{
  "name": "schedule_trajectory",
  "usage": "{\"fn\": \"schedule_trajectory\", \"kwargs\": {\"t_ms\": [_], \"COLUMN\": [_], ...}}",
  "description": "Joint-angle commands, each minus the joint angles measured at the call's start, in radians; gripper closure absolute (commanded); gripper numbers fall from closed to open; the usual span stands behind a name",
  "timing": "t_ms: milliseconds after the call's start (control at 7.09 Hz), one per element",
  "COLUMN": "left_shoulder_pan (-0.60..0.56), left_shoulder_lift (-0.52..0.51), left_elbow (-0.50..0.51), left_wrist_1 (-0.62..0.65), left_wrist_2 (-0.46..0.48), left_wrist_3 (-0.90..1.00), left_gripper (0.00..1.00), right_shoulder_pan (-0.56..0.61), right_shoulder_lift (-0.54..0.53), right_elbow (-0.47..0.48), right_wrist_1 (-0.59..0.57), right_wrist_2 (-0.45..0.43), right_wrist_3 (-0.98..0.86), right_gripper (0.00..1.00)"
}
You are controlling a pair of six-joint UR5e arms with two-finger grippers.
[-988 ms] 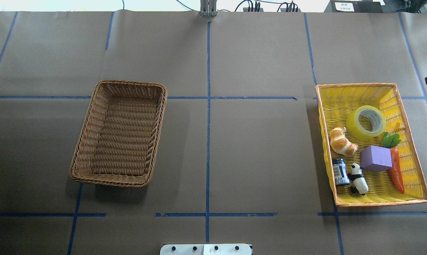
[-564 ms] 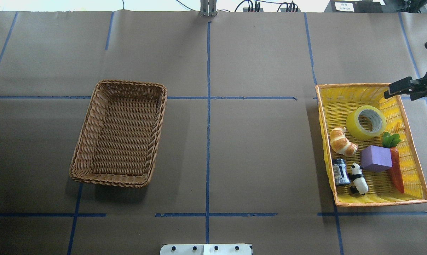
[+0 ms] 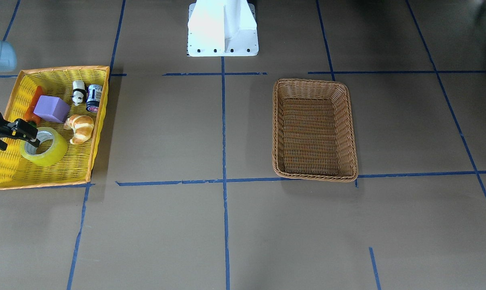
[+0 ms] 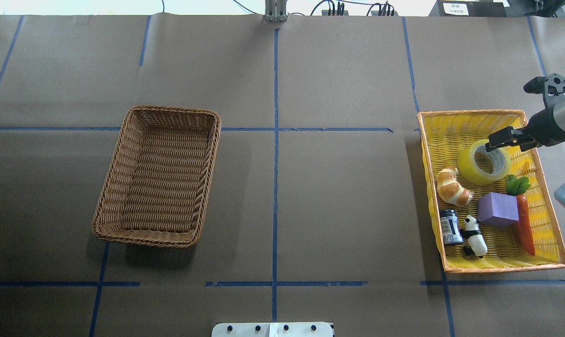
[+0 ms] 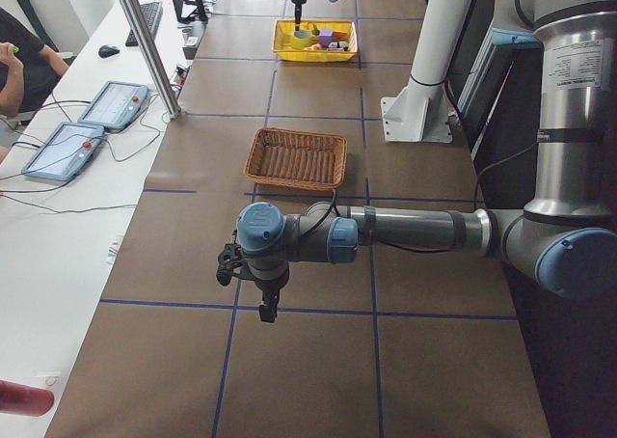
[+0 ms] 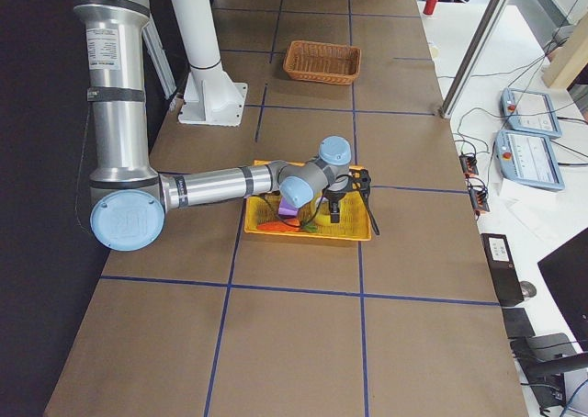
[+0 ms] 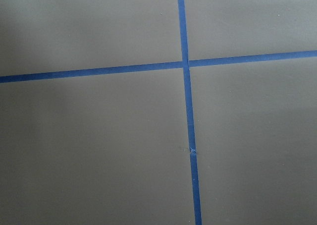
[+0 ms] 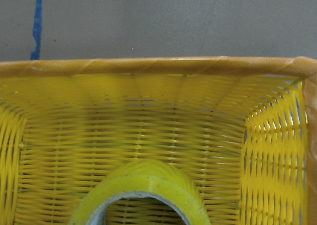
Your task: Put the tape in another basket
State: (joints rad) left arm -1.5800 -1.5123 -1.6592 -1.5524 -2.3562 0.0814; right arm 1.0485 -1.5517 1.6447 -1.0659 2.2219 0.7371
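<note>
The tape (image 4: 469, 169), a yellow-green roll with a whitish core, lies in the far part of the yellow tray (image 4: 472, 113), tilted on its side. It also shows in the front view (image 3: 52, 155) and the right wrist view (image 8: 148, 184). My right gripper (image 4: 494, 142) hangs just above the roll's far rim with its jaws apart and empty; it also shows in the front view (image 3: 28, 135). The brown wicker basket (image 4: 174, 110) stands empty on the left half of the table. My left gripper (image 5: 260, 303) shows only in the left side view, away from the basket; I cannot tell whether it is open or closed.
In the yellow tray with the tape lie a croissant (image 4: 453, 187), a purple block (image 4: 497, 209), a carrot (image 4: 524, 224), a panda figure (image 4: 474, 236) and a small can (image 4: 450, 227). Blue tape lines cross the brown table.
My right arm has come in from the right edge and moved left and down over the tray to the tape. The tape, the tray items and the basket have not moved.
</note>
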Motion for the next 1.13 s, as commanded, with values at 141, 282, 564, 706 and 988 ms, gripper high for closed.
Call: {"fn": "schedule_trajectory", "kwargs": {"t_ms": [141,282,564,706,988], "left_shoulder_pan": [0.000,0.000,0.000,0.002,0.000], "left_shoulder_lift": [0.000,0.000,0.000,0.000,0.000], "left_elbow": [0.003,0.006,0.012,0.013,0.010], "left_wrist_1": [0.002,0.002,0.000,0.000,0.000], "left_wrist_2": [0.000,-0.014,-0.081,-0.081,-0.081], "left_wrist_3": [0.000,0.000,0.000,0.001,0.001], "left_gripper": [0.00,0.00,0.00,0.00,0.00], "right_shoulder_pan": [-0.008,-0.025,-0.041,-0.042,-0.044], "right_shoulder_lift": [-0.007,-0.004,0.001,0.001,0.002], "right_elbow": [-0.026,-0.037,-0.054,-0.059,-0.065], "right_wrist_1": [0.000,-0.002,-0.002,-0.002,-0.002], "right_wrist_2": [-0.001,-0.004,-0.005,-0.007,-0.022], "right_wrist_3": [-0.002,-0.001,-0.001,-0.001,0.001], "right_gripper": [0.00,0.00,0.00,0.01,0.35]}}
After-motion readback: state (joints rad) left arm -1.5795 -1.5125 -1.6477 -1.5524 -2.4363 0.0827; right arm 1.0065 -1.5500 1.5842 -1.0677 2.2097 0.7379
